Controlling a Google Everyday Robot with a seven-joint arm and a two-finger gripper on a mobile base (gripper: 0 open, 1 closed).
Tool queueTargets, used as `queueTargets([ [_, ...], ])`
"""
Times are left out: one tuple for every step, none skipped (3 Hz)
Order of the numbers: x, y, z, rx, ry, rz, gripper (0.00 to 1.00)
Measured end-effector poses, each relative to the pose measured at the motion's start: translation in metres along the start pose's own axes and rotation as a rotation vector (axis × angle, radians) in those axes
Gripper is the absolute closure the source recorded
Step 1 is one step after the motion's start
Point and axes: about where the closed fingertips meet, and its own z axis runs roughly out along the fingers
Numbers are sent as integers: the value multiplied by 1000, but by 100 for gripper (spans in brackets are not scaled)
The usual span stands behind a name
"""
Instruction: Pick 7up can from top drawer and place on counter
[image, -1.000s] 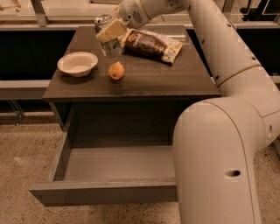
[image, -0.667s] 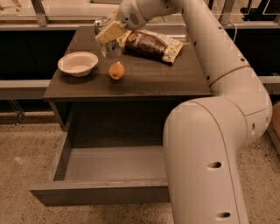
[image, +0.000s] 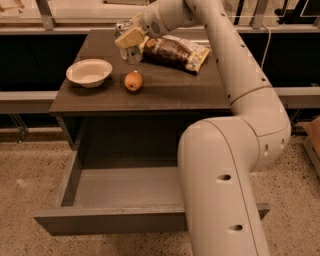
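The 7up can (image: 131, 51) stands upright at the back of the counter (image: 170, 87), its shiny top by the far edge. My gripper (image: 129, 37) reaches in from the right and is shut on the can, with a cream finger (image: 131, 36) across its upper side. I cannot tell whether the can's base touches the counter or hangs just above it. The top drawer (image: 107, 220) is pulled open below the counter. The visible part of its grey floor (image: 125, 187) holds nothing. My arm hides its right part.
A white bowl (image: 89, 72) sits at the counter's left. An orange fruit (image: 133, 80) lies just in front of the can. A brown snack bag (image: 175, 50) lies right of the can. My large white arm (image: 225, 165) fills the right foreground over the speckled floor (image: 30, 165).
The arm's elbow and lower links have swung left and farther away in the view. The gripper and can have moved a little right and down at the back of the counter.
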Motion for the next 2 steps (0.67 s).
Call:
queueTargets([
  [10, -16, 13, 33, -54, 29, 100],
  [26, -29, 25, 56, -81, 90, 100],
])
